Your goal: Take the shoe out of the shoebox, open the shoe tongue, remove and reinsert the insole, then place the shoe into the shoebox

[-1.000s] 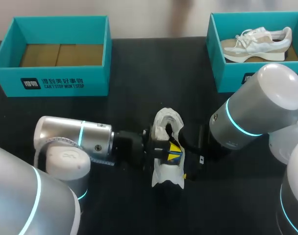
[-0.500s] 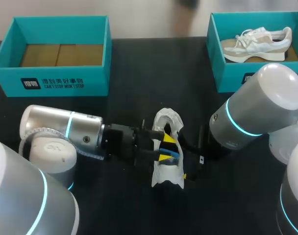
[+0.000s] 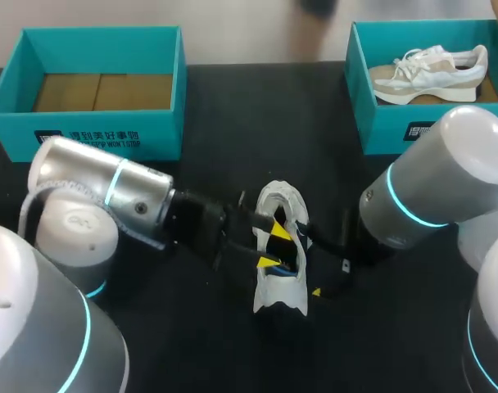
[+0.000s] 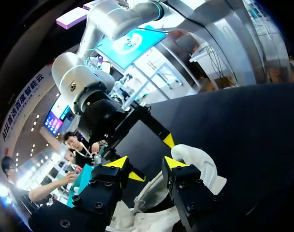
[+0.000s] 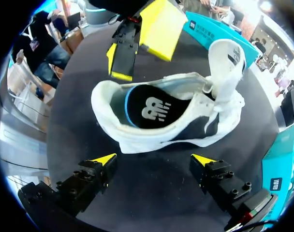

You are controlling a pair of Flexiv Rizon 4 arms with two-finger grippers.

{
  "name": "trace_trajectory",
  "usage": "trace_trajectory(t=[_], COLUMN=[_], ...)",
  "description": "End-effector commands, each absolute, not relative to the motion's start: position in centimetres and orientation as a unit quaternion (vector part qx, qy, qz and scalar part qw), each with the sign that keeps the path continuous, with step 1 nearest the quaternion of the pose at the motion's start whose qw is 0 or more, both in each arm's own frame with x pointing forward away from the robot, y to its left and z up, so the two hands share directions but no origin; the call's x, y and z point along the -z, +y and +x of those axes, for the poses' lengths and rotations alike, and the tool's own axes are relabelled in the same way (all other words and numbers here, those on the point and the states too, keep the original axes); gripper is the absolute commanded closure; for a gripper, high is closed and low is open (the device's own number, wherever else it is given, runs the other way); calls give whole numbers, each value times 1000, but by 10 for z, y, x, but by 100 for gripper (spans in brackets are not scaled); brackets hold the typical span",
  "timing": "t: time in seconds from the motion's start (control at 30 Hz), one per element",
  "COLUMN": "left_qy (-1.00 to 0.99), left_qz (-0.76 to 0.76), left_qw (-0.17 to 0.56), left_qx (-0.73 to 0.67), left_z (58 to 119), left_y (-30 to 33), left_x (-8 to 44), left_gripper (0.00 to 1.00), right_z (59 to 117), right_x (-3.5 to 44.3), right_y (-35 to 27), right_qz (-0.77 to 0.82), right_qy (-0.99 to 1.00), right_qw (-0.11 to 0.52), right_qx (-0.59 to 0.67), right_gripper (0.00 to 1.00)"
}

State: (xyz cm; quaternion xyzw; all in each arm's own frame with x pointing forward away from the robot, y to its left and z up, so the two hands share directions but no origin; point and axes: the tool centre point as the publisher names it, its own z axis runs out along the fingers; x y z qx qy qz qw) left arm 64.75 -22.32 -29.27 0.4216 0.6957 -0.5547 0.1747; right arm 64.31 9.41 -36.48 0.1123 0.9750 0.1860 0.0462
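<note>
A white shoe (image 3: 280,282) stands on the black table (image 3: 233,106), its tongue (image 5: 227,58) pulled upright. The black insole (image 5: 148,109) with a blue edge lies inside the shoe. My left gripper (image 3: 273,247) comes in from the left and hovers open at the shoe's mouth, with nothing between its fingers. In the left wrist view the left gripper (image 4: 146,163) is just above the shoe (image 4: 198,164). My right gripper (image 5: 153,158) stands wide open on the shoe's right side, and the shoe (image 5: 161,133) lies just ahead of its fingertips, untouched.
A teal shoebox (image 3: 93,131) with a bare cardboard floor stands at the back left. Another teal shoebox (image 3: 380,123) at the back right holds a beige and white sneaker (image 3: 429,72). Both arms crowd the middle of the table.
My left gripper has opened at the shoe's mouth, and its arm has swung so that it now comes in at a slant. The right arm has shifted slightly right. The shoe stays put.
</note>
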Motion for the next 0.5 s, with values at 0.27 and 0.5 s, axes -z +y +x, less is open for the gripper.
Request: trace_trajectory(t=[0.27, 0.5], left_qy=[688, 681], left_qz=[537, 595], left_qw=[87, 41], left_qx=[479, 425], left_z=[664, 670], left_y=[-192, -181], left_x=[262, 247], left_gripper=[57, 59], right_z=[637, 646], right_x=[311, 285], right_y=[2, -22], right_qz=[79, 67], right_qy=[982, 985], right_qw=[30, 29], right_qx=[-170, -154], right_gripper=[0, 0])
